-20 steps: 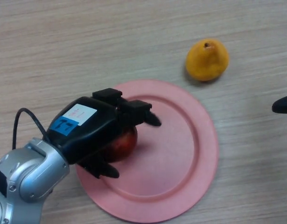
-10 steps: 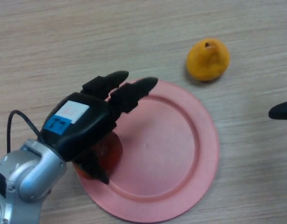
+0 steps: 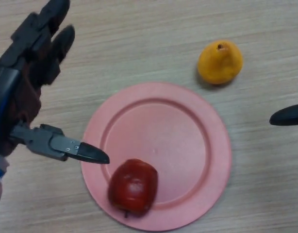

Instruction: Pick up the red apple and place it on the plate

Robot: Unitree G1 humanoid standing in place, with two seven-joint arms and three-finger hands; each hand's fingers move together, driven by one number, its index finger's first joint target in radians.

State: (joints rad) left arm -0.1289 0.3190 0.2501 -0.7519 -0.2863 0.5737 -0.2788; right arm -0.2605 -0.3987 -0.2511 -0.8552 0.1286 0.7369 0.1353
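The red apple (image 3: 133, 186) lies on the pink plate (image 3: 183, 141), near the plate's front left rim. My left hand (image 3: 23, 92) is open and raised at the left, up and to the left of the apple and clear of it; its fingers (image 3: 54, 29) point away and its thumb (image 3: 83, 152) reaches over the plate's left edge. Only a dark tip of my right hand (image 3: 287, 115) shows at the right edge.
A yellow pear (image 3: 219, 62) stands on the wooden table (image 3: 139, 43) behind the plate's far right rim.
My left hand opened, let go of the apple and lifted away to the left. The apple now rests uncovered on the plate, nearer the front rim.
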